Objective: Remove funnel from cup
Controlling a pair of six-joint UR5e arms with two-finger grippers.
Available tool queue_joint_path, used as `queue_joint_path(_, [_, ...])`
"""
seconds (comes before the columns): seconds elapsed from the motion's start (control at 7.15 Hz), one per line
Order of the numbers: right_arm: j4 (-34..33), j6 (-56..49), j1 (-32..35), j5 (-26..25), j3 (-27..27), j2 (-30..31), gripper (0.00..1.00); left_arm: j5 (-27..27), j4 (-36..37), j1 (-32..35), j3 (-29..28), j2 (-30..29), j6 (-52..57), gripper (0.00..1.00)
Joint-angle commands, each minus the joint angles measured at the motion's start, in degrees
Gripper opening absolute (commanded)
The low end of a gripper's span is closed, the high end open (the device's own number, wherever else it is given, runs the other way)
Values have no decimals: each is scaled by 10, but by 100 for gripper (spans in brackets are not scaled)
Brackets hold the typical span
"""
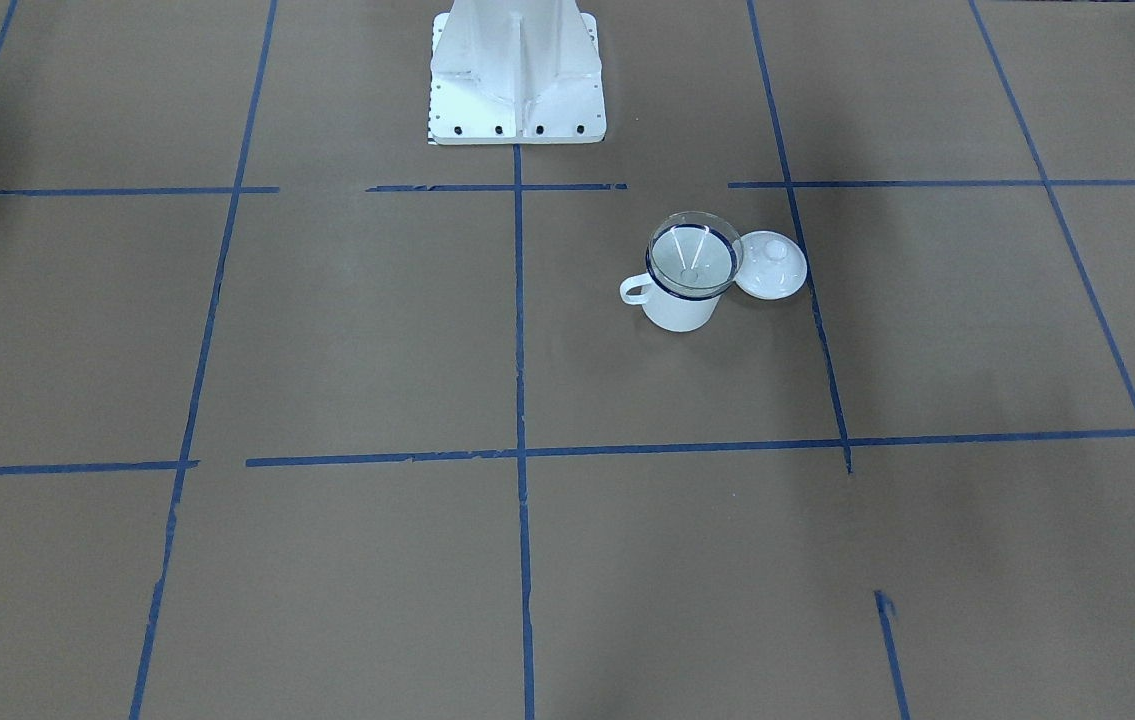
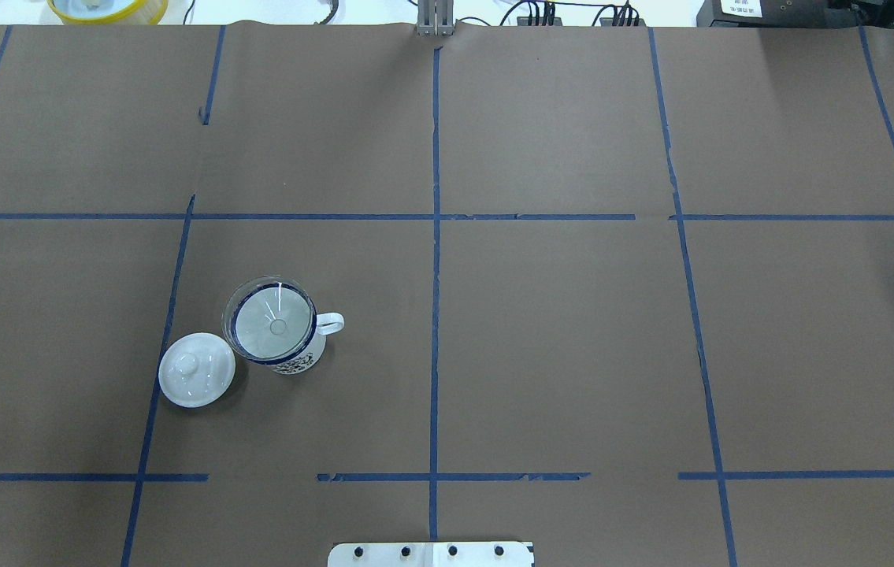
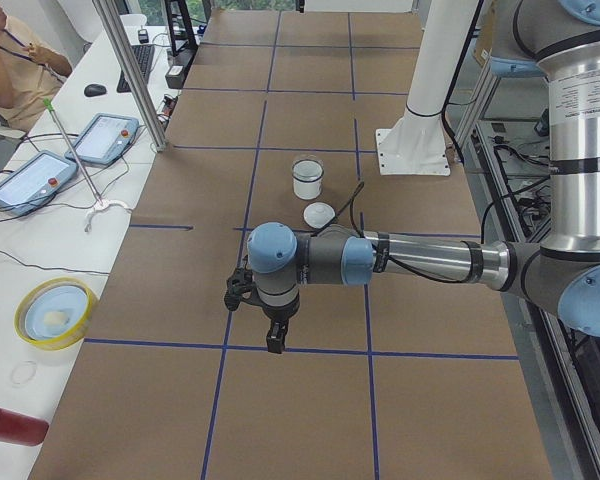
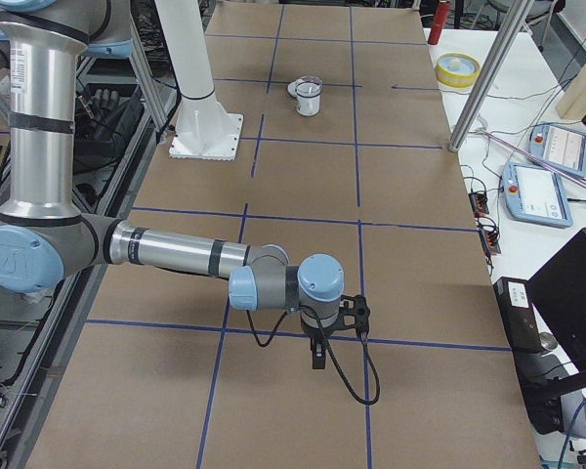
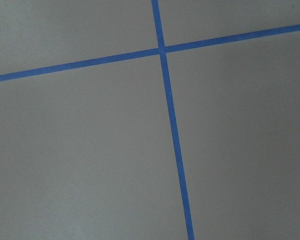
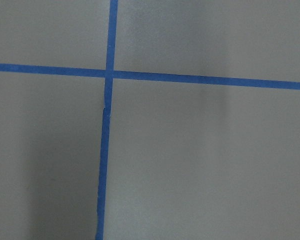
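Note:
The clear funnel (image 1: 692,255) sits in the mouth of the white cup (image 1: 679,312) with a dark blue rim, spout down. In the overhead view the funnel (image 2: 273,319) and cup (image 2: 303,364) stand left of centre, handle pointing right. The cup also shows small in the left side view (image 3: 307,180) and the right side view (image 4: 309,98). My left gripper (image 3: 273,343) hangs over the table far from the cup, and my right gripper (image 4: 317,359) is at the opposite end. Both show only in side views, so I cannot tell if they are open. The wrist views show only taped paper.
A white domed lid (image 2: 196,369) with a knob lies beside the cup, touching or nearly so. A white post stands at the table's edge. A yellow bowl (image 3: 52,312), a red bottle (image 3: 10,425) and teach pendants (image 3: 105,138) lie on the operators' side table.

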State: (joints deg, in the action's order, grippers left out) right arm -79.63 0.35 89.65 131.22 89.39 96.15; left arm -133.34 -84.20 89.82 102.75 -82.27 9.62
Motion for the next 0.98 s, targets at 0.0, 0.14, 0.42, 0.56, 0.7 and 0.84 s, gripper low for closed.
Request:
queue_joint_path(0.0, [0, 0, 0, 0, 0, 0, 100, -1, 0, 0, 1, 3, 3, 100])
queue_joint_path(0.14, [0, 0, 0, 0, 0, 0, 100, -1, -1, 0, 2, 1, 2, 100])
queue_joint_path(0.42, [0, 0, 0, 0, 0, 0, 100, -9, -2, -6, 38, -17, -1, 100])
queue_joint_path(0.56, [0, 0, 0, 0, 0, 0, 100, -50, 3, -13, 37, -67, -2, 100])
queue_joint_path(0.7, [0, 0, 0, 0, 0, 0, 100, -53, -8, -17, 33, -102, -4, 100])
queue_joint_path(0.84, [0, 0, 0, 0, 0, 0, 100, -51, -10, -17, 5, -152, -54, 100])
